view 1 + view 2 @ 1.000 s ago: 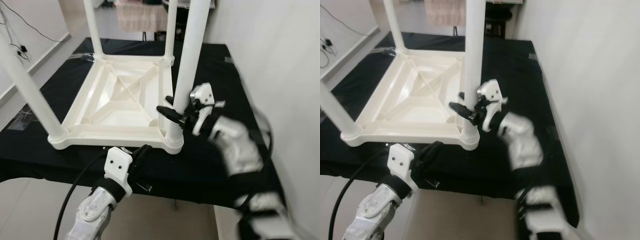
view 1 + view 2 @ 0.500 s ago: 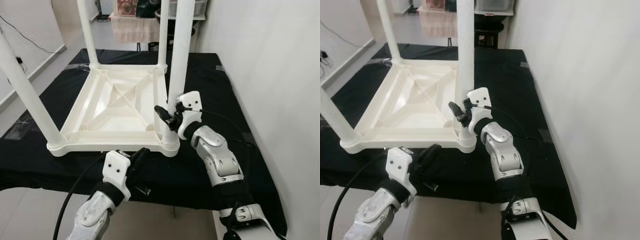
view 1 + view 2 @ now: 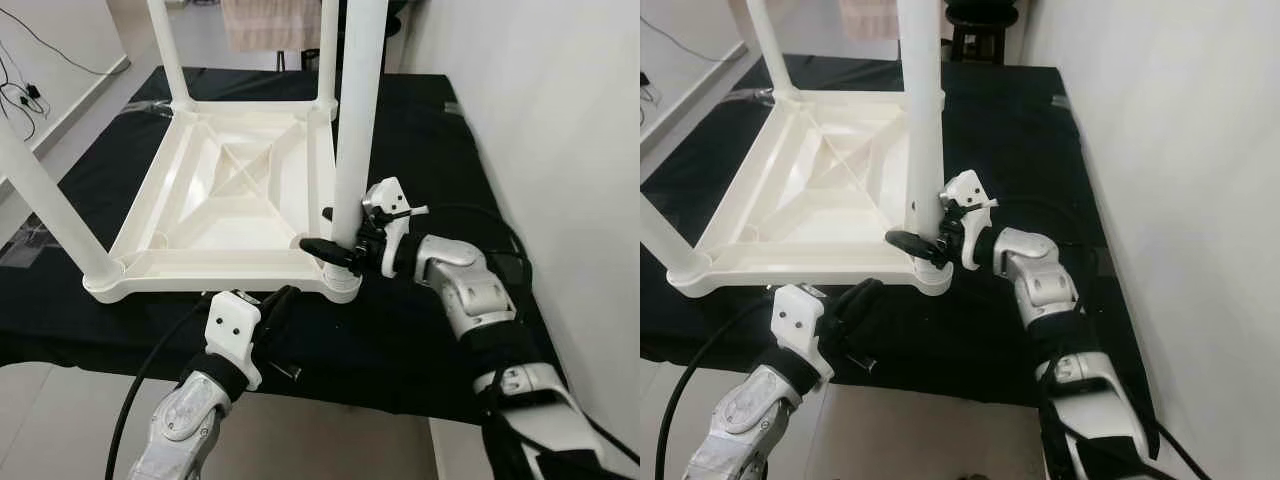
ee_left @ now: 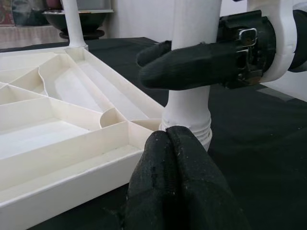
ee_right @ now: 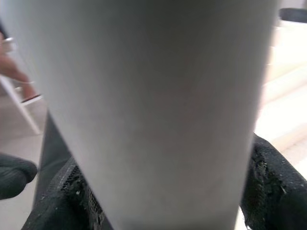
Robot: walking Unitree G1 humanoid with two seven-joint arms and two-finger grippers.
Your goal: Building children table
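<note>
A white plastic children's table lies upside down on a black cloth, its legs pointing up. My right gripper is shut on the near-right leg, just above its socket at the corner. In the right wrist view the leg sits between the two black fingers. My left gripper is shut and empty, hanging below the table's front rim near that same corner. The left wrist view has its fingertips pressed together, aimed at the leg's base.
The black-covered worktable ends close in front of me. A white wall runs along the right. Cables hang along the wall at left. A hanging cloth is at the back.
My head view has shifted. The right forearm has swung out to the right and now lies nearly level, its gripper still round the leg near the base. The left gripper has hardly moved.
</note>
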